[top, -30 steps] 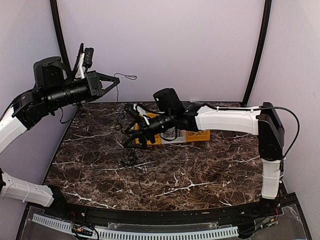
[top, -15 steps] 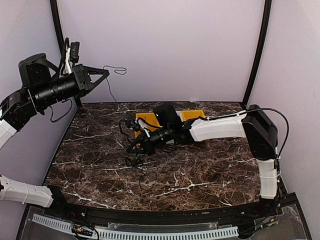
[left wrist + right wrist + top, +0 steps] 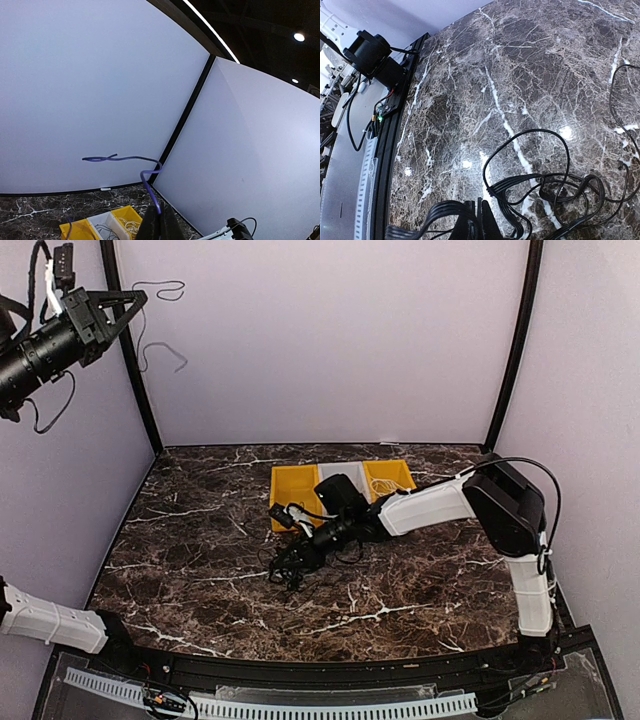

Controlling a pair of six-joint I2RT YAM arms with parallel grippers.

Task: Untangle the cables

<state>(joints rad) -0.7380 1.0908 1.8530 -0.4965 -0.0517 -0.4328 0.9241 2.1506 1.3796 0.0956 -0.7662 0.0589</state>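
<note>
Table [image 3: 520, 60] glossy marble-look; cables [image 3: 445, 209] smooth blk rubbery; bins [image 3: 285, 490] matt plastic.

left arm [image 3: 45, 350] up high in upper-left corner of top view, forearm angled up and to right. its white lower link [image 3: 50, 625] lies low at near-left edge. left hand [image 3: 140, 297] points right, fingers pressed together, tips pinching thin dark cable [image 3: 125, 158]. right arm [image 3: 435, 502] reaches in from right side, elbow [image 3: 505, 505] up, white forearm sloping down-left. right hand [image 3: 288, 562] low at desk [image 3: 200, 540], fingers closed together, tips among black cable bundle [image 3: 545, 187]. grip on any strand unclear.
</note>
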